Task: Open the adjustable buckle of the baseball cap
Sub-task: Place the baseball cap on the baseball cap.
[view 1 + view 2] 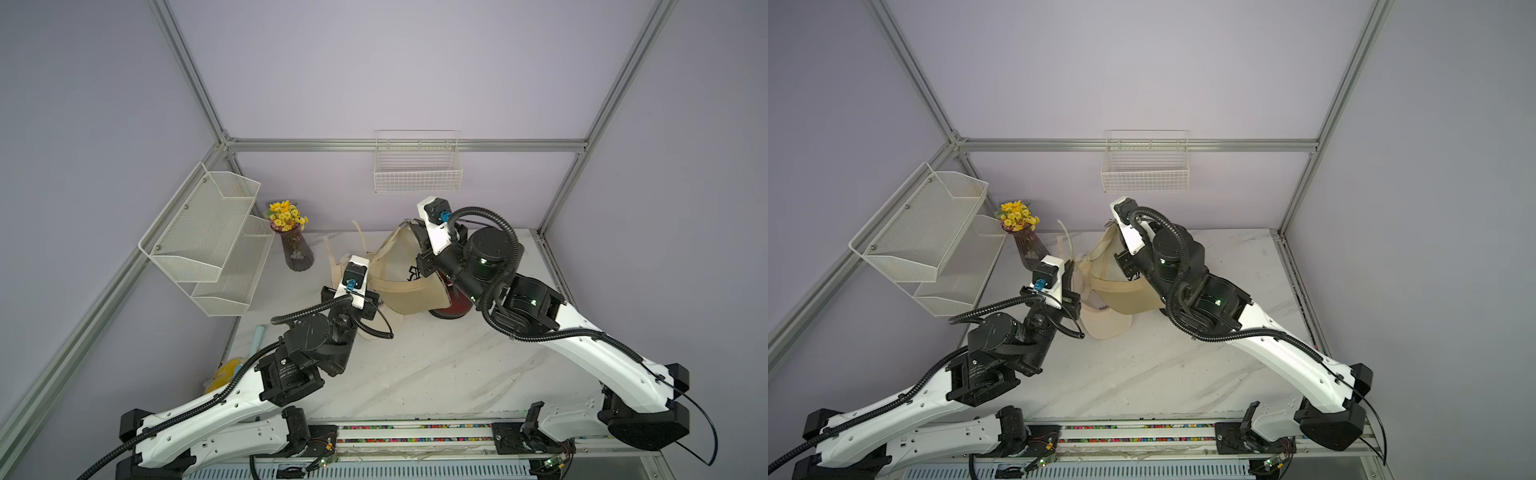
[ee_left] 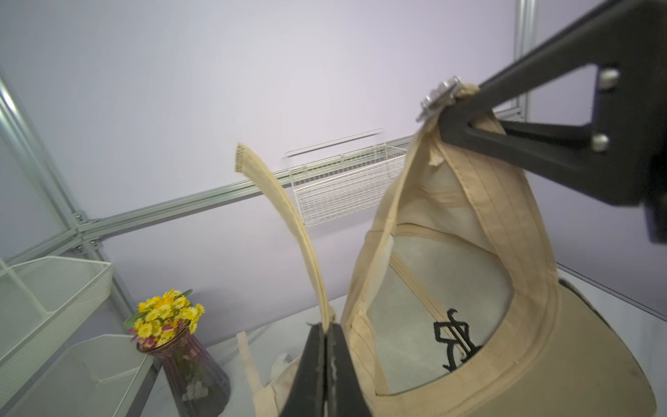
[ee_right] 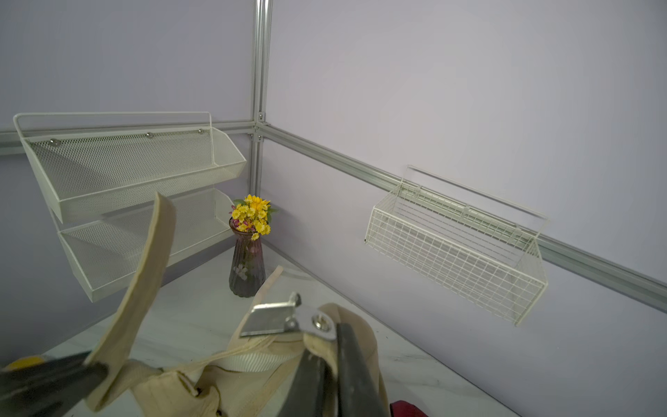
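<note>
The beige baseball cap [image 1: 405,270] [image 1: 1125,297] hangs lifted between my two arms, its inside facing the left wrist view [image 2: 523,343]. My right gripper [image 3: 325,346] [image 2: 453,108] is shut on the cap's back band right beside the metal buckle [image 3: 270,319] [image 2: 438,97], whose flap stands lifted. My left gripper [image 2: 326,326] is shut on the lower part of the beige strap [image 2: 285,216] [image 3: 144,281]. The strap's free end sticks up in the air, apart from the buckle. In both top views the wrist cameras hide the fingertips.
A cream cap [image 1: 1106,326] lies under the held one, with a dark red thing [image 1: 455,309] beside it. A vase of yellow flowers [image 1: 296,249] stands at the back left near the mesh shelves [image 1: 208,241]. A wire basket [image 1: 417,166] hangs on the back wall.
</note>
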Robot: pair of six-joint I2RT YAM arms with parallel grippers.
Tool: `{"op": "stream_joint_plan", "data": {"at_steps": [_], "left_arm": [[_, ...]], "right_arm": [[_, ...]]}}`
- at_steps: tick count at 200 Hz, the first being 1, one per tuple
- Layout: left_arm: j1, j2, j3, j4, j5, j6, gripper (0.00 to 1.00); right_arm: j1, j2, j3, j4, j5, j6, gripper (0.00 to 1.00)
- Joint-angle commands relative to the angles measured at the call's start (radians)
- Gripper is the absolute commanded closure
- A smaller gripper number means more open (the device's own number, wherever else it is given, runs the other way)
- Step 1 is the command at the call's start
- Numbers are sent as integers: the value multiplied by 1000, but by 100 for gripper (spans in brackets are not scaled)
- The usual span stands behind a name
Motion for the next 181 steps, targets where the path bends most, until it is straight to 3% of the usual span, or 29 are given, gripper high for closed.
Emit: {"op": "stream_joint_plan", "data": {"at_steps": [1,44,64,128,181], "left_arm": [[109,4,38,-77,44,-100,100],[436,68,-45,-143,275,-326,100],[546,99,-103,-131,366,-407,100],[621,196,-179,-176,435,-490,100],[750,183,-337,-196,463,-682,100]], "right_arm": [[-46,60,-26,52,-84,73,91],[-134,213,-52,98,-227,168,93],[-177,270,-73,115,-277,201,94],[-233,375,-209,150,-370,277,94],[-299,483,-277,174,-428,308,94]]}}
